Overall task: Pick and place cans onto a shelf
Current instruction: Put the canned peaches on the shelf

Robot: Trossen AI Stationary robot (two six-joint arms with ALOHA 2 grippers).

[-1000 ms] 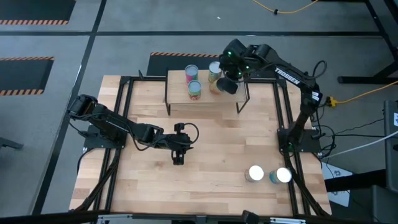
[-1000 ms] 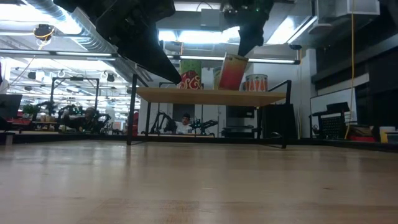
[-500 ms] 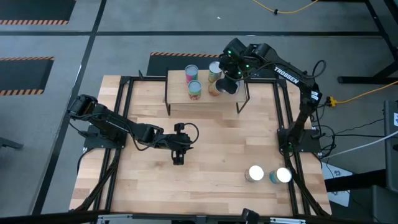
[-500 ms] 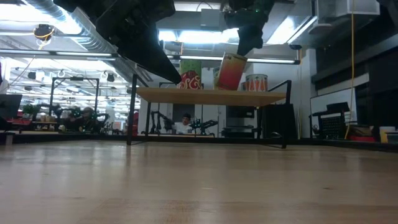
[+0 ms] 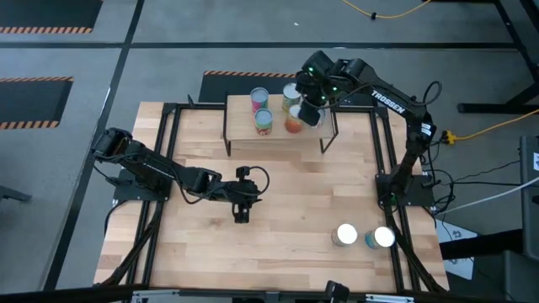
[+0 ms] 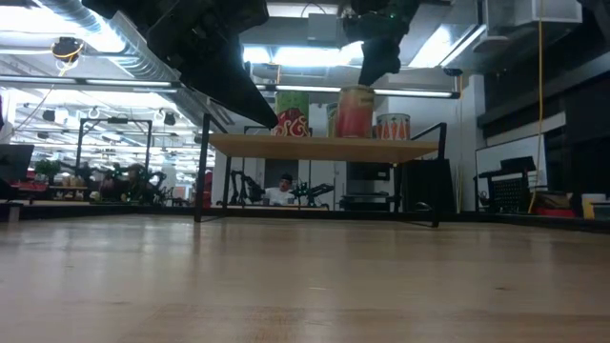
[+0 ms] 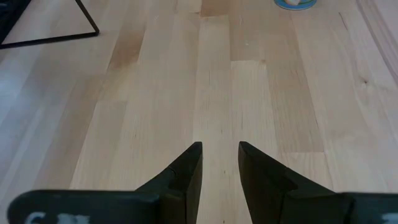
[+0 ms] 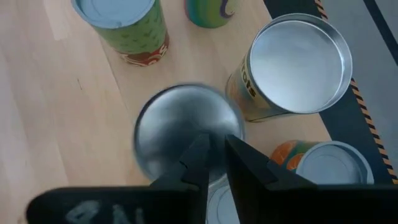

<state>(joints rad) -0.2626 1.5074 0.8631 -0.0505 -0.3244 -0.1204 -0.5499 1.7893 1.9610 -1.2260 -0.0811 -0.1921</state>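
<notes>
- The red-and-orange can [image 6: 355, 111] that was hanging tilted under the right gripper [image 5: 309, 111] a second ago is now standing upright on the shelf [image 6: 319, 145], and the right gripper is sitting a little farther toward the shelf's back edge than before.
- The right gripper is hovering right over that can's silver top [image 8: 186, 129]; in the right wrist view its fingers [image 8: 198, 157] are showing only a narrow slit between their tips, just above the lid, and whether they are touching it cannot be told.
- In the low view the can is resting flat on the wooden board with the dark gripper directly above it [image 6: 374, 43].
- Other cans are standing near it on the shelf: a yellow-sided can with a silver top [image 8: 292, 65] just beside it, an orange-labelled can [image 8: 323, 165] next to that, a green-labelled can [image 8: 127, 25] well apart, and a green-and-blue can [image 8: 211, 9] at the far side.
- From above, two of the shelf cans [image 5: 259, 99] [image 5: 264, 121] are sitting toward the left half of the board.
- Two more cans [image 5: 345, 235] [image 5: 381, 238] are waiting on the tabletop [image 5: 286, 236] near the right arm's base, close together, white tops up.
- The left gripper [image 5: 241, 210] is resting low over the middle of the table, fingers [image 7: 186, 171] parted by a small gap with only bare wood between them; a blue-rimmed can [image 7: 295, 3] is just visible far ahead of it.
</notes>
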